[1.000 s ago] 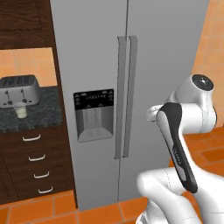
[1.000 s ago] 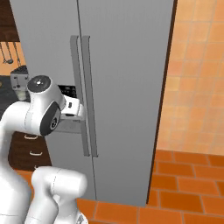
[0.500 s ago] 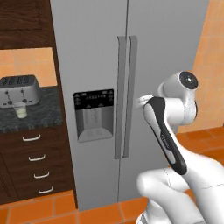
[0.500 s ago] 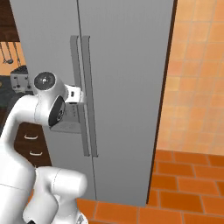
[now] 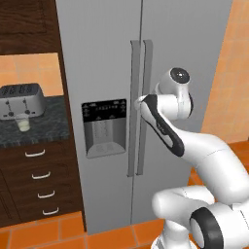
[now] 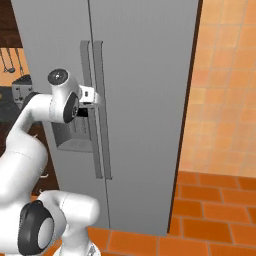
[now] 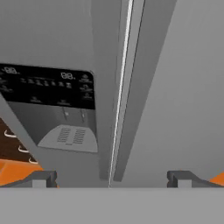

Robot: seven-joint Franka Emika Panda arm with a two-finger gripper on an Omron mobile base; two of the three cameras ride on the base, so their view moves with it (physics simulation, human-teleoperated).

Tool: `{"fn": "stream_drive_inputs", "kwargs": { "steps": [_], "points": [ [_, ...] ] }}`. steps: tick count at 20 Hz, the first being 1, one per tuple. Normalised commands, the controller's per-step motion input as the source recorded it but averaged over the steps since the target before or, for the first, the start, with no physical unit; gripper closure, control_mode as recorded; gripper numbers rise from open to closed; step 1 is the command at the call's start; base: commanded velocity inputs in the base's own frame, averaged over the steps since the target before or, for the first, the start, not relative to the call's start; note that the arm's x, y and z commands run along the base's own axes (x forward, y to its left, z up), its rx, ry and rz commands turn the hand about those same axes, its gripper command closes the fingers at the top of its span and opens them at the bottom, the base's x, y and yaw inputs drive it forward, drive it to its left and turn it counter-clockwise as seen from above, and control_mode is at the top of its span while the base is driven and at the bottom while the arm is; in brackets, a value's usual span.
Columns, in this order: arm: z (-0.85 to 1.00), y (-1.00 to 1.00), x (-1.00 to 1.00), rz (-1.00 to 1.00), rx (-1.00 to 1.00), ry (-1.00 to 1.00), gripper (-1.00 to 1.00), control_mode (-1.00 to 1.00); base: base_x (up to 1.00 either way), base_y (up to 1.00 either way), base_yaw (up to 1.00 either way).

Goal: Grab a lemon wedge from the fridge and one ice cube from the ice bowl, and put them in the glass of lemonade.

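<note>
— Fridge (image 5: 102, 58) stood shut, gripper (image 7: 111, 177) at its two handles (image 7: 118, 87), fingers (image 7: 41, 178) spread wide apart around both. Lemonade glass (image 5: 22, 124) sat by the toaster (image 5: 20, 99) on the counter (image 5: 53, 124).
— Risk?
— Closing on both handles, or pulling the wrong door.

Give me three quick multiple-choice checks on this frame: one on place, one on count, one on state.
1. Where is the glass of lemonade?
A. on the dark counter in front of the toaster
B. on the floor
C. in the dispenser panel

2. How many long vertical handles does the fridge have?
A. one
B. two
C. four

3. What state are the fridge doors in?
A. left open
B. both open
C. both closed

Answers:
1 A, the left base view shows it on the counter just before the toaster.
2 B, a pair runs side by side at the door seam.
3 C, both doors sit flush, with the gripper spread wide before the handles.
</note>
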Motion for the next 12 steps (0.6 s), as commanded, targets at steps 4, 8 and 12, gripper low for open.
{"fn": "stream_drive_inputs", "kwargs": {
  "steps": [4, 8, 12],
  "points": [
    [0.0, -0.41, 0.0, 0.0, 0.03, 0.0, -1.0, -1.0, 0.0, 0.0, 0.0],
    [0.0, -0.2, 0.32, 0.0, 0.01, -0.05, -1.0, -1.0, 0.0, 0.0, 0.0],
    [0.0, 0.0, 0.36, 0.0, 0.0, -0.06, -1.0, -1.0, 0.0, 0.0, 0.0]
  ]
}}
